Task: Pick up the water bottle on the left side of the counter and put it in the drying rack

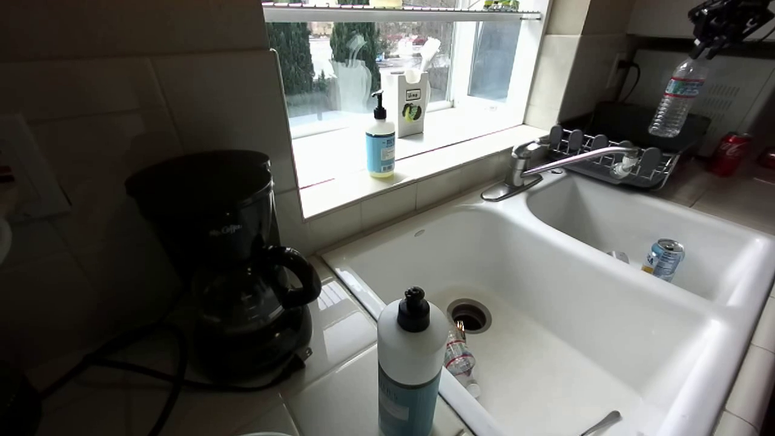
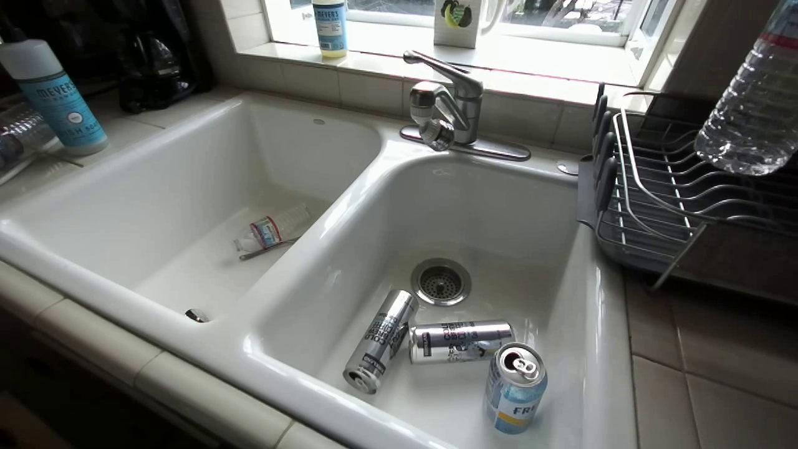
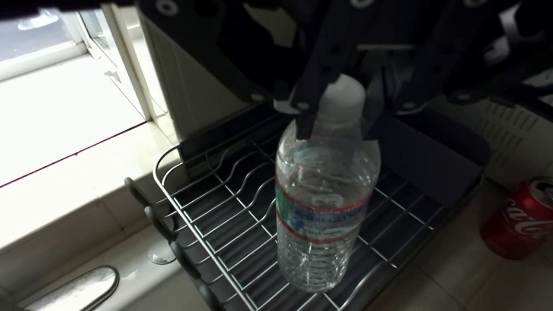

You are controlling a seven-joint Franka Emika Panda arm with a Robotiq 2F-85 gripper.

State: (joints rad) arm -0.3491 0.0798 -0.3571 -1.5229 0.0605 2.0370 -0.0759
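The fingers [image 3: 306, 123] are clamped on the water bottle [image 3: 324, 220] near its white cap [image 3: 344, 97]. The bottle hangs slightly tilted above the drying rack [image 3: 229, 242], which stands on the counter [image 2: 723, 393] beside the sink [image 2: 315, 246].

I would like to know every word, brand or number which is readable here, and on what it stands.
"FR", rest unclear: blue can
"Co", partial: red can
Too small or blurred: labels on the soap bottles, coffee maker, held water bottle and clear bottle in the sink, carton sign, remaining can print.
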